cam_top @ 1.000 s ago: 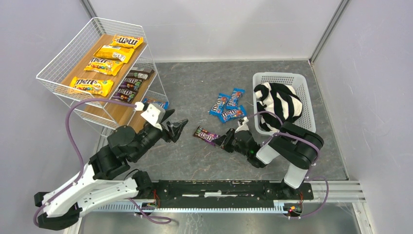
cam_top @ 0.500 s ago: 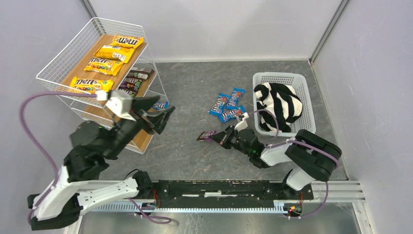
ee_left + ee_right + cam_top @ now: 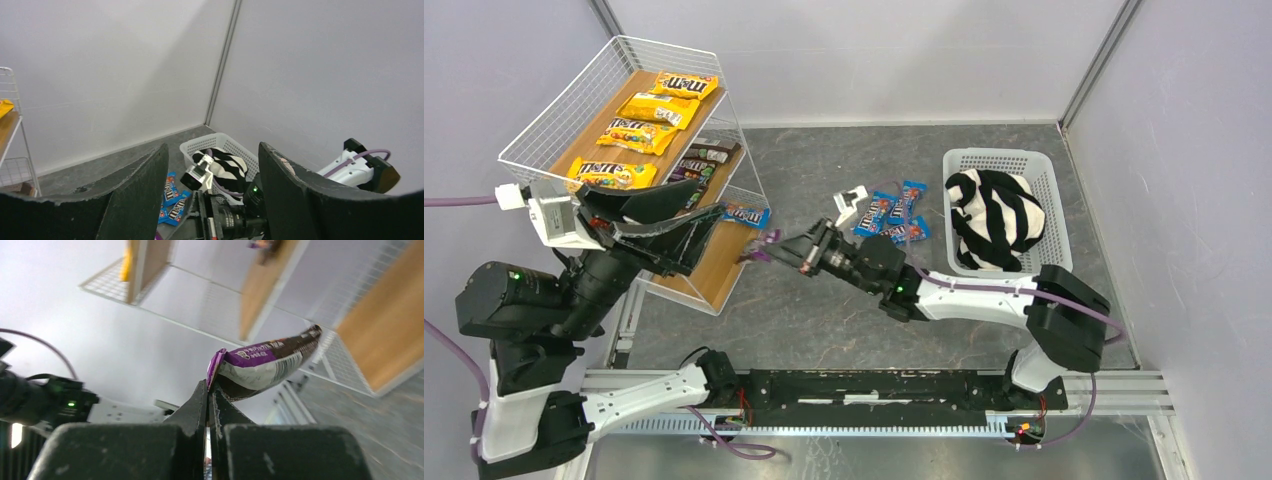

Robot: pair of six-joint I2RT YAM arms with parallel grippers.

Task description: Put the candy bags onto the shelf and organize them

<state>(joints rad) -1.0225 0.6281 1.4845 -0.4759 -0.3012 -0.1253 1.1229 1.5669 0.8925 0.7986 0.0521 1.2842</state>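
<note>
The step in hand looks like delivery: one dark bag is being carried across to the shelf, and placing it is not yet done.

The left end effector hangs raised just in front of the shelf's lower tiers. Its fingers are spread wide, and the left wrist view shows nothing between them, so it holds nothing. Beyond it and to its left, the top board carries four yellow bags. The middle board holds a row of dark bags, and a single blue bag lies on the lowest tier, just past its fingertips.

To the right of that, the right end effector is stretched out high over the grey surface, pointing at the shelf. Its jaws are closed tight on one edge of a purple candy bag. The bag juts forward from the tips, clear of the surface and near the shelf's front edge but not touching it.

Judging by the sorted rows, the next move calls for lifting this bag to the middle board, beyond and left of the right end effector, and laying it flat beside the other dark ones. The left arm crowds that approach and may need to give way.

Behind the right end effector, a cluster of loose blue bags waits on the surface. Further right stands a basket with a striped cloth inside.
</note>
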